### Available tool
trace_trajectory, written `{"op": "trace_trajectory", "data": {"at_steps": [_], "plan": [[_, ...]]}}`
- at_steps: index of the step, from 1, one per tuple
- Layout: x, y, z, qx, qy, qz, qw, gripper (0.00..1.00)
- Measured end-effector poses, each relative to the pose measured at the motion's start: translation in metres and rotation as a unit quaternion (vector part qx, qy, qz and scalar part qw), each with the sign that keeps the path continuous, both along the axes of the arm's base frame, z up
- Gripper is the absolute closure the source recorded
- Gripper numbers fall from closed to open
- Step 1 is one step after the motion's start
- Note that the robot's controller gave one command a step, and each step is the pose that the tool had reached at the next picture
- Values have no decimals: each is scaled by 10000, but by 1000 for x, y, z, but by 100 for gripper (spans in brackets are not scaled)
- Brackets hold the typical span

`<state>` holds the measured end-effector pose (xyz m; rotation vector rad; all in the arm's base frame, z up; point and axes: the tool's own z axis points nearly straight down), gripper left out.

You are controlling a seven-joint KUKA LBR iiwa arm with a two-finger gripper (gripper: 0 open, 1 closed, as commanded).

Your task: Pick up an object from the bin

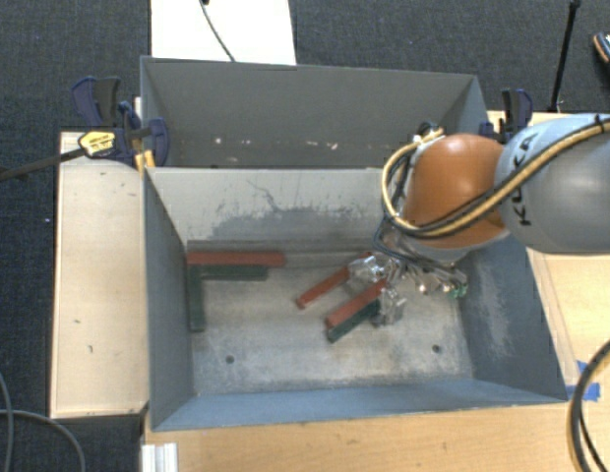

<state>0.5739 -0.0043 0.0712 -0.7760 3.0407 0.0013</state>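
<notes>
I find the gripper (384,298) low at the near end of the red-and-green bar (349,315), probably lined up for grasping; its opening I cannot tell.

Claw (386,291) low in the bin (315,116), beside slanted red-green block (349,316)

A long red-brown bar (236,259) lies flat left of the frame's centre, on the floor of the bin (285,362). A dark green bar (236,274) lies parallel, touching its lower side. Another dark green bar (195,305) runs down from their left end, making an L. A black cable (216,28) hangs at the frame's top.
</notes>
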Motion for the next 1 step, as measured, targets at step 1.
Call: {"op": "trace_trajectory", "data": {"at_steps": [1], "plan": [[5,32,182,-6,-42,1019,9948,100]]}}
